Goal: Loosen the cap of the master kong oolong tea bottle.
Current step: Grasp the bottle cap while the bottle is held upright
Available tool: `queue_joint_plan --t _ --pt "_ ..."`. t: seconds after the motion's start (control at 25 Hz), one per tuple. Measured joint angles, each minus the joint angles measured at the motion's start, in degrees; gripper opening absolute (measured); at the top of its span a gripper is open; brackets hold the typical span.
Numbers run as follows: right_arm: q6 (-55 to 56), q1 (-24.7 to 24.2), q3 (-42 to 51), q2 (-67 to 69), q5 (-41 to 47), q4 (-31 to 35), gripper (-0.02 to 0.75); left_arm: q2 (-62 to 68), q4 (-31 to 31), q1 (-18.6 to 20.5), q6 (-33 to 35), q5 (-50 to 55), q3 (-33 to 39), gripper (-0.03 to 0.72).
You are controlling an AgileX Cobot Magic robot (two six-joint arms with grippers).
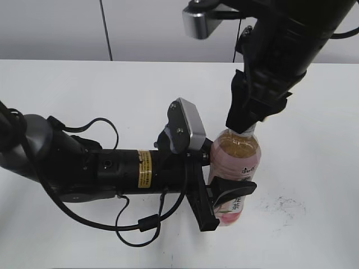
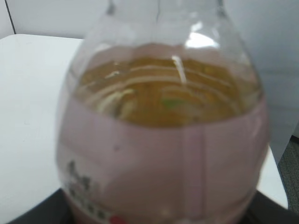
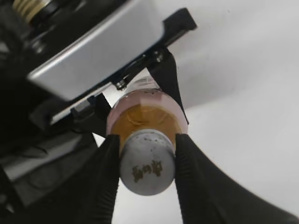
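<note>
The master kong oolong tea bottle [image 1: 238, 162] stands upright on the white table, clear with amber tea and a pink-and-white label. It fills the left wrist view [image 2: 163, 140]. My left gripper [image 1: 227, 196] is shut on the bottle's lower body from the left. My right gripper [image 1: 245, 128] comes down from above and is shut on the cap [image 3: 147, 161], a small white-grey cap with a dark logo on top, gripped between both black fingers [image 3: 145, 163]. In the exterior view the cap is hidden by the right fingers.
The white table [image 1: 314, 185] has dark smudges right of the bottle [image 1: 286, 204]. The left arm's body and cables [image 1: 106, 174] lie across the left side of the table. A grey wall runs behind.
</note>
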Motion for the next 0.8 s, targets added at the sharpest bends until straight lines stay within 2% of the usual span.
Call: queue_joint_plan --t 0.08,0.16,0.28,0.36,0.48,0.56,0.64,0.8 --pt "-14.2 0.0 0.0 0.0 0.0 0.0 0.272 0.0 0.0 0.0 0.0 0.0 0.0 0.385" --pt "-21.7 0.0 0.0 0.0 0.0 0.0 0.272 0.0 0.0 0.0 0.0 0.0 0.0 0.385" --pt "-24.5 0.0 0.0 0.0 0.1 0.0 0.272 0.0 -0.1 0.0 -0.1 0.1 0.0 0.385" --pt "-22.7 0.0 0.0 0.0 0.1 0.0 0.329 0.0 -0.1 0.0 -0.1 0.1 0.0 0.385" --pt "-14.2 0.0 -0.1 0.0 0.0 0.3 0.558 0.0 -0.1 0.0 -0.1 0.1 0.0 0.385" --pt "-4.1 0.0 -1.1 0.0 0.0 0.4 0.624 0.0 -0.1 0.0 -0.1 0.1 0.0 0.385" --pt "12.2 0.0 -3.1 0.0 0.0 0.2 0.614 0.0 -0.1 0.0 -0.1 0.1 0.0 0.385" --pt "40.8 0.0 -6.9 -0.2 -0.1 -1.4 0.524 0.0 -0.1 0.0 -0.1 0.1 0.0 0.385"
